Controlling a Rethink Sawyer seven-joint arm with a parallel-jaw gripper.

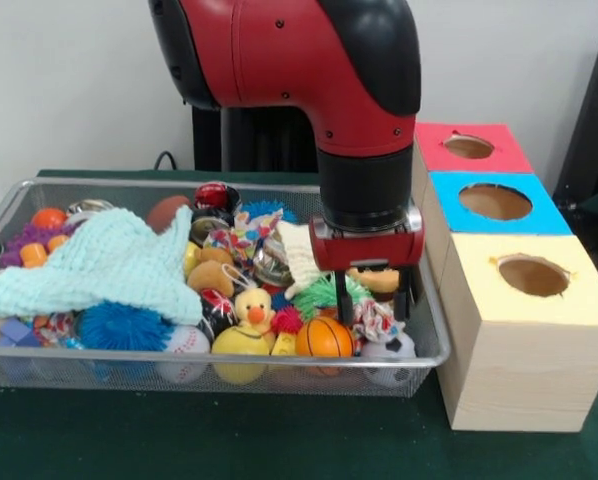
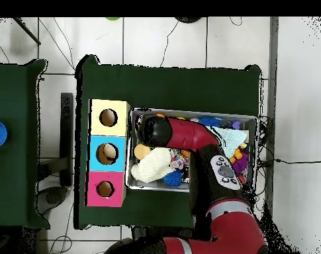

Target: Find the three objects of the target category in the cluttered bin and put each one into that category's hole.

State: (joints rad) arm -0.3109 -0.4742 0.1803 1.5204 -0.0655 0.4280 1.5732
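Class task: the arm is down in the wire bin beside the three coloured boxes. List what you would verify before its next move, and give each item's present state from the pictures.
1. Gripper is inside the wire bin, at the end nearest the boxes: ok.
2. Gripper open or shut: open.
3. Anything held: nothing.
4. Holes in the yellow box, blue box and red box unblocked: ok.
5. Toys beside the gripper, such as the small basketball and rubber duck, clear of its path: not ok, they sit close.
6. Light blue cloth hides part of the bin's contents: not ok for searching.
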